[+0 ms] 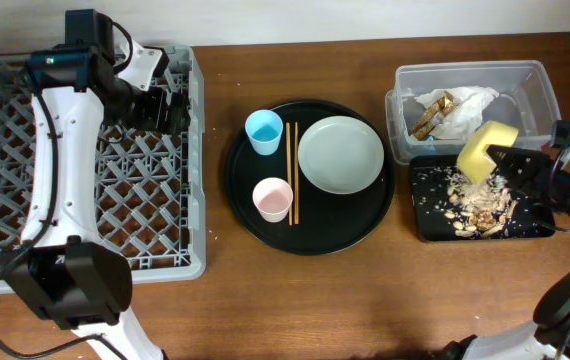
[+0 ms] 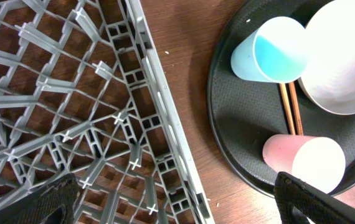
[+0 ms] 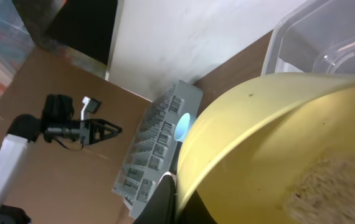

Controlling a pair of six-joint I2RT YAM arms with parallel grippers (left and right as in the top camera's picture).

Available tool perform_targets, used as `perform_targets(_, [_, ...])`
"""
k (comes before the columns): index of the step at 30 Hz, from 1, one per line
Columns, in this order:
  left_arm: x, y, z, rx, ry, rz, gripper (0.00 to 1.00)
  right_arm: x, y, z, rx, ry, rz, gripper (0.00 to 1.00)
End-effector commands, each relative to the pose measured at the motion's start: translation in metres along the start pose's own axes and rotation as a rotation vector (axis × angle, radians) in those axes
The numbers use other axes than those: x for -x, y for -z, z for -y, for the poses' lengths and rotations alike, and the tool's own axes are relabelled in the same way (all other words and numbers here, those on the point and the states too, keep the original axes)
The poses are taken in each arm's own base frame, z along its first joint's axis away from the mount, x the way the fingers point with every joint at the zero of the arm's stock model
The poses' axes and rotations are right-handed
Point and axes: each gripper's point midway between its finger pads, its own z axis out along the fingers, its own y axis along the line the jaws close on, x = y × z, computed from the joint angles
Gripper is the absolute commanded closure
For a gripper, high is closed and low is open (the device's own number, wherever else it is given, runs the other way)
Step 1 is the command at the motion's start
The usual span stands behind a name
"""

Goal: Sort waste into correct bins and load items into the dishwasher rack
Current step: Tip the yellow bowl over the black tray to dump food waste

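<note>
Currently the right gripper (image 1: 502,157) is clenched on the rim of the yellow bowl (image 1: 483,146), holding it tipped over the shallow black tray (image 1: 427,228). Brown food scraps (image 1: 477,206) with pale grains are piled in that tray. The right wrist view shows a rice-like smear inside the bowl. The clear tub (image 1: 537,82) sits just behind the black tray, with crumpled napkins (image 1: 462,104) and brownish wrapper bits in it.

The left gripper (image 1: 172,108) is released, jaws wide with nothing between them. It hangs over the right edge of the dishwasher rack (image 1: 115,200). No dishes are visible in the rack.

The rest is on the round black tray (image 1: 337,228) mid-table:
- The blue cup (image 1: 263,130) is at the back left.
- The pink cup (image 1: 273,199) is in front of it.
- The chopsticks (image 1: 291,172) lie side by side between the cups and the plate.
- The grey-green plate (image 1: 340,153) is on the right.
</note>
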Motion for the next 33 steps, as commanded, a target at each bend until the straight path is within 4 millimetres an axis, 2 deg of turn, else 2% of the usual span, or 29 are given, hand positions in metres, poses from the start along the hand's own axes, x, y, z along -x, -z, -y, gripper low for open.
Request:
perform_targets(1, [0.003, 0.001, -0.004, 0.007, -0.008, 0.007, 0.01, 0.005, 0.002, -0.009, 0.046, -0.008, 0.033, 0.95])
perform_targets(8, [0.003, 0.001, -0.004, 0.007, -0.009, 0.007, 0.01, 0.010, 0.015, -0.005, 0.028, -0.051, 0.065, 0.95])
perform_targets(15, [0.003, 0.001, -0.004, 0.007, -0.008, 0.007, 0.01, 0.011, 0.027, -0.004, 0.016, -0.199, 0.098, 0.95])
perform_targets(19, [0.003, 0.001, -0.004, 0.007, -0.008, 0.007, 0.01, 0.013, 0.027, -0.002, 0.016, -0.191, 0.099, 0.95])
perform_targets(21, [0.003, 0.001, -0.004, 0.007, -0.008, 0.007, 0.01, 0.011, 0.027, -0.004, 0.020, -0.262, 0.098, 0.95])
perform_targets(23, [0.003, 0.001, -0.004, 0.007, -0.008, 0.007, 0.01, 0.012, 0.027, -0.004, 0.015, -0.214, 0.097, 0.95])
perform_targets(33, [0.003, 0.001, -0.004, 0.007, -0.008, 0.006, 0.01, 0.010, 0.024, -0.004, 0.019, -0.262, 0.086, 0.95])
